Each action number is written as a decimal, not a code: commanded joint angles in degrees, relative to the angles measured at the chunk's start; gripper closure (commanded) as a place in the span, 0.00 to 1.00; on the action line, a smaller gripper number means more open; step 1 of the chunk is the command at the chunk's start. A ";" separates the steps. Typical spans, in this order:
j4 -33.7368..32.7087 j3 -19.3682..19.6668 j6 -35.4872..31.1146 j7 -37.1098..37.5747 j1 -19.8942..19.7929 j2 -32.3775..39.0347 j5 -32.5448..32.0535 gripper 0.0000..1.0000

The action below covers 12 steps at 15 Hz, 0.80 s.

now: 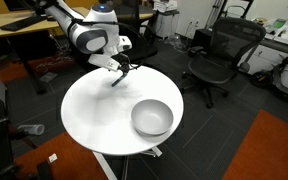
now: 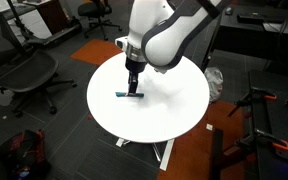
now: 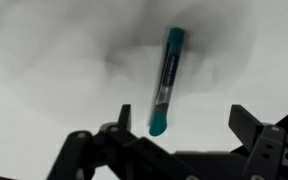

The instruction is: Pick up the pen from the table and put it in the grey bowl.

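**Inspector:** While the gripper (image 2: 134, 86) hangs just above the table (image 1: 94, 115), jaws spread and holding nothing, which step is in hand?

**Assessor:** The approach to the grasp, in my judgement. The pen (image 3: 166, 80) lies flat on the white top, its near end between the jaws. In an exterior view the grey bowl (image 1: 152, 118) stands empty, well apart to the right.

**Inspector:** Next move?

**Assessor:** Lower, straddle the barrel, close.

**Inspector:** Surroundings?

**Assessor:** Smooth round top. Wooden desk (image 1: 14, 25) left, office chair (image 1: 219, 55) right.
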<state>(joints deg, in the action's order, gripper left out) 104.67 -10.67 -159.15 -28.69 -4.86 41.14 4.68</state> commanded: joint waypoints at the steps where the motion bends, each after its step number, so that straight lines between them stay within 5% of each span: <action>1: -3.64 -0.14 2.24 2.69 -0.25 2.45 -1.97 0.00; 12: -8.65 0.13 5.39 3.27 -0.07 6.84 -2.07 0.00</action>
<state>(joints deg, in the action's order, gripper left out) 98.64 -10.60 -156.56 -28.06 -4.87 46.73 4.50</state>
